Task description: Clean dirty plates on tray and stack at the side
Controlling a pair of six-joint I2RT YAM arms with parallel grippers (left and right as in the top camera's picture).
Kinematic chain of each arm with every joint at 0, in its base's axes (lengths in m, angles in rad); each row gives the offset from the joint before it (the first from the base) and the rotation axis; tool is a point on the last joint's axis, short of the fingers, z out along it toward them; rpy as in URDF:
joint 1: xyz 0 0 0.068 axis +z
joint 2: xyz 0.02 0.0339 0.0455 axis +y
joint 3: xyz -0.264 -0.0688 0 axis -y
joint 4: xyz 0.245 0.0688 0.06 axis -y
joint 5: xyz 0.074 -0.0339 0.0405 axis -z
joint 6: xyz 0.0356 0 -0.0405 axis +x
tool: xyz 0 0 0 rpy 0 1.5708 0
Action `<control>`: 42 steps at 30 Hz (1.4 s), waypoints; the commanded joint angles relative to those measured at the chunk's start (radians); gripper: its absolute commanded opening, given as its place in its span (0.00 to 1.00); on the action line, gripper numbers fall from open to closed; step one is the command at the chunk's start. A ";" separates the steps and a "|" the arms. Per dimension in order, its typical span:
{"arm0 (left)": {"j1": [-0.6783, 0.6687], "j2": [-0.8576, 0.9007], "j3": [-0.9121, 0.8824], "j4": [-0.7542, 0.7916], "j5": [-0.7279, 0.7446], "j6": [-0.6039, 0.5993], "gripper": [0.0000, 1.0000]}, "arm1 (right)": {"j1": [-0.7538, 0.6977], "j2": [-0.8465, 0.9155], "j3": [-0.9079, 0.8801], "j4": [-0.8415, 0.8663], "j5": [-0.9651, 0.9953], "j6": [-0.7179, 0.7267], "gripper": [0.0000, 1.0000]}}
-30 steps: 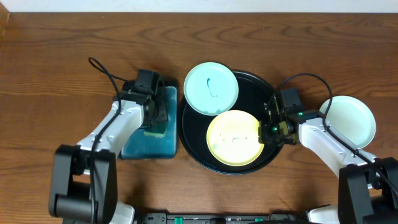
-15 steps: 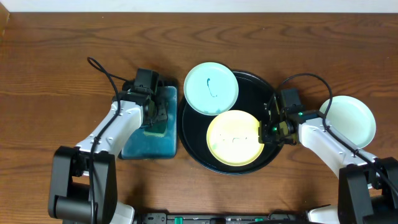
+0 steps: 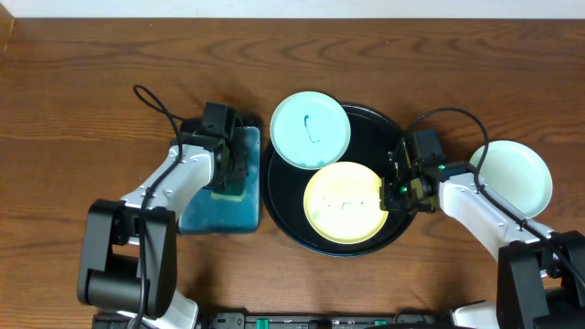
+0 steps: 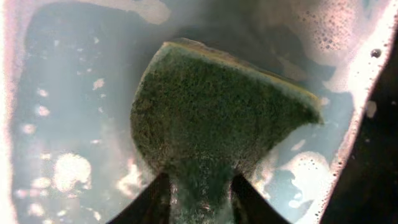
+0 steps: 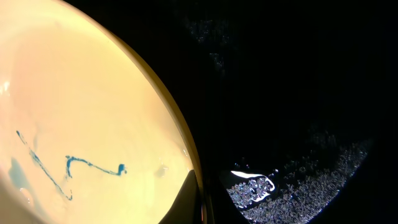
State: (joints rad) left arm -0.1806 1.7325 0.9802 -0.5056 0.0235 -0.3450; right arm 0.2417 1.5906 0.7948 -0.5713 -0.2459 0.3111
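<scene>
Yellow plate (image 3: 341, 203), faintly blue-streaked, lies on the tray (image 3: 370, 128), rim pinched by right tool (image 3: 391, 193); left tool (image 4: 199, 196) squeezes sponge (image 4: 217, 112).

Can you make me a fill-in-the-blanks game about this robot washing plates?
1. The left pincer squeezes a green ___ in the basin.
2. The right pincer pinches the plate coloured ___.
3. The round tray is coloured ___.
Missing words: sponge, yellow, black.
</scene>
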 commanded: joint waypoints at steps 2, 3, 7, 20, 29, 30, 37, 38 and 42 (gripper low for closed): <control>0.000 0.073 -0.014 0.003 -0.005 -0.008 0.22 | 0.011 0.007 -0.006 0.000 0.009 0.018 0.01; 0.000 0.079 -0.014 0.003 -0.005 -0.008 0.22 | 0.011 0.007 -0.006 0.000 0.009 0.018 0.01; 0.000 0.114 -0.014 0.008 -0.005 -0.008 0.19 | 0.011 0.007 -0.006 0.000 0.010 0.018 0.01; 0.000 0.090 -0.013 -0.012 -0.005 -0.007 0.07 | 0.011 0.007 -0.006 -0.005 0.009 0.018 0.01; 0.001 -0.140 -0.013 -0.024 -0.004 0.043 0.07 | 0.011 0.007 -0.006 -0.006 0.009 0.018 0.01; 0.001 -0.158 -0.013 -0.028 -0.004 0.057 0.07 | 0.011 0.007 -0.006 -0.006 0.009 0.018 0.01; 0.016 -0.254 -0.013 -0.060 0.079 0.124 0.07 | 0.011 0.007 -0.006 -0.005 0.009 0.018 0.01; 0.026 -0.259 -0.013 -0.061 0.115 0.132 0.07 | 0.011 0.007 -0.006 -0.005 0.009 0.018 0.01; 0.078 -0.262 -0.013 -0.061 0.215 0.156 0.08 | 0.011 0.007 -0.006 -0.006 0.009 0.018 0.01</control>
State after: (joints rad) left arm -0.1402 1.4845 0.9699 -0.5663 0.1352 -0.2375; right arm 0.2417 1.5906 0.7948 -0.5766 -0.2459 0.3111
